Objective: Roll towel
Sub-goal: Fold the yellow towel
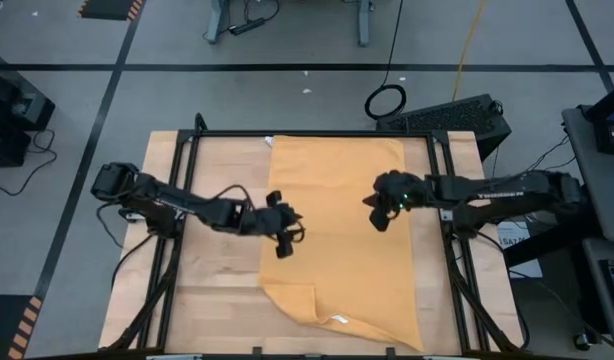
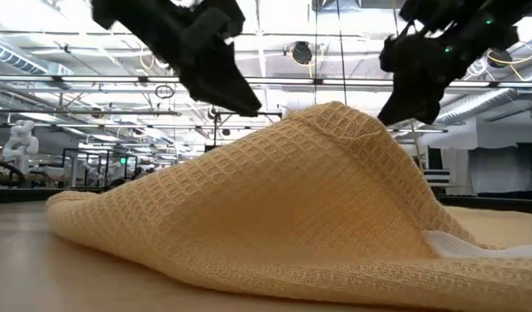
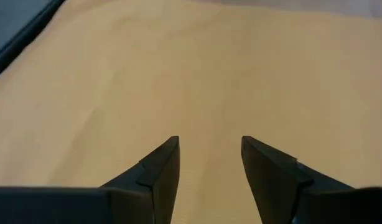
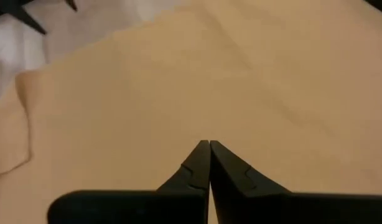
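Towel (image 2: 275,217) spread, folded corner, grippers above

Both arms are matte black and jointed, with loose black cables looped along them. The right arm (image 1: 487,192) carries pale lettering and a small green light. Each gripper's fingers (image 3: 160,177) are black tapering wedges.

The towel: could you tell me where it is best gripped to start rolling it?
Probably the folded-over near corner of the towel, taken from above. That flap already lies doubled and humps off the table, giving the fingers an edge. The open left gripper hovers closest; the right gripper is shut.
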Controlling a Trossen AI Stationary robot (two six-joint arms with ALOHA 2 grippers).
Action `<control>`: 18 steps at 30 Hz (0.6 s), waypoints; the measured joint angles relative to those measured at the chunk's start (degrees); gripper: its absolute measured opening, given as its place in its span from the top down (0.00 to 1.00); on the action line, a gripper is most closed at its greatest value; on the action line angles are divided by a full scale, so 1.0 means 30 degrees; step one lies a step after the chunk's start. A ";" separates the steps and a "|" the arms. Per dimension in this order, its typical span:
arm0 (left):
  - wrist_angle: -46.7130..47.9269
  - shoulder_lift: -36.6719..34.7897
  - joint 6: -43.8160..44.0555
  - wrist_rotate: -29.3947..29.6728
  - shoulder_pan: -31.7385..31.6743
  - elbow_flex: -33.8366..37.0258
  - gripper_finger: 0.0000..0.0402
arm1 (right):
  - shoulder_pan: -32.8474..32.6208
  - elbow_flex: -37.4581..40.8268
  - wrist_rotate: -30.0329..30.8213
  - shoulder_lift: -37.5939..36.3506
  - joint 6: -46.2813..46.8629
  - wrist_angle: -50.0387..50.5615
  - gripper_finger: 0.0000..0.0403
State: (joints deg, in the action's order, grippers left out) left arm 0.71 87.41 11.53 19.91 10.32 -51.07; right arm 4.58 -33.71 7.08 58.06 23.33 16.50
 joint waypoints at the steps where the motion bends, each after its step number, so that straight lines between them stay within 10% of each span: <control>1: -0.0172 0.0067 0.0176 0.0452 0.0297 -0.0027 0.56 | -0.0469 0.0257 0.0315 -0.0071 0.0125 -0.0283 1.00; 13: 0.1694 0.0375 0.3937 -0.2238 0.1358 -0.0015 0.56 | -0.2759 0.1258 0.2157 0.0102 0.0044 -0.1892 1.00; 18: 0.5112 0.0375 0.4044 0.0865 0.1036 -0.0015 0.56 | -0.3220 0.1258 0.2222 0.0180 0.0578 -0.1508 1.00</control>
State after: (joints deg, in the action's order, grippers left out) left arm 16.04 88.53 23.66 22.50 13.43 -51.11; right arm -5.08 -29.93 13.75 58.60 25.06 11.98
